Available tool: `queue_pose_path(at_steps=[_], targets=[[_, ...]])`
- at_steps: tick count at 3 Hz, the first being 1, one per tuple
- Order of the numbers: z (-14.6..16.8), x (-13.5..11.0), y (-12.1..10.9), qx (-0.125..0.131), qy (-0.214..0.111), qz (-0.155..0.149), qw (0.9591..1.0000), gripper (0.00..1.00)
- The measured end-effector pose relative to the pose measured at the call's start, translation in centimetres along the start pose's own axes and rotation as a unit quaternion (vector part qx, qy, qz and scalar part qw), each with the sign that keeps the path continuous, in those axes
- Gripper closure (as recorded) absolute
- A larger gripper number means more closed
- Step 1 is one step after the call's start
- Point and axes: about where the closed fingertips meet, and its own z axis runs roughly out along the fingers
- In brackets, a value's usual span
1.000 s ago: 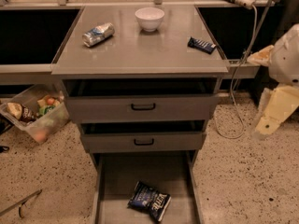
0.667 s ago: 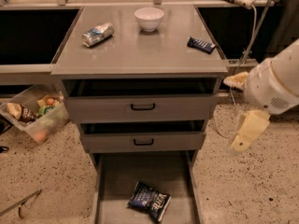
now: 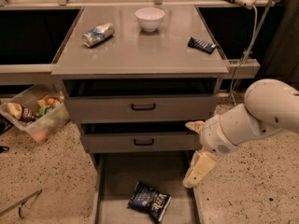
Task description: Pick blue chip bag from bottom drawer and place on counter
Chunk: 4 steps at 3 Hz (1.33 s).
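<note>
The blue chip bag [image 3: 149,200] lies crinkled on the grey floor of the open bottom drawer [image 3: 117,181], near its front middle. The counter [image 3: 140,50] is the flat grey top of the cabinet. My gripper [image 3: 192,152] hangs at the right edge of the drawers, at the height of the middle drawer front, above and to the right of the bag. Its two cream fingers stand wide apart and hold nothing. One fingertip [image 3: 193,125] points at the middle drawer, the other [image 3: 197,171] hangs over the bottom drawer's right wall.
On the counter lie a crushed silver-blue can [image 3: 98,34], a white bowl [image 3: 149,18] and a small dark-blue wrapped bar [image 3: 202,45]. The two upper drawers [image 3: 142,107] stand slightly open. A clear bin of snacks [image 3: 35,115] sits on the floor at left. A cable [image 3: 243,55] hangs at right.
My arm has swung in from the right edge of the view, leftward and down, bringing the gripper next to the drawers. The chip bag and counter items have not moved.
</note>
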Motion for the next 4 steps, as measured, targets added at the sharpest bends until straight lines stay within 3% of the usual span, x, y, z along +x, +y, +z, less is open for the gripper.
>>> queue_pose_path(at_steps=[1,2,3,4], targets=[[0.0,0.0,0.0,0.000,0.000,0.000,1.0000,0.00],[3.6,1.5,0.6,0.001,0.004,0.000,1.0000,0.00],[11.6,5.7,0.4,-0.010,0.006,0.015,0.9998,0.00],[19.0,9.1,-0.3,-0.009,-0.009,0.056,0.9984,0.00]])
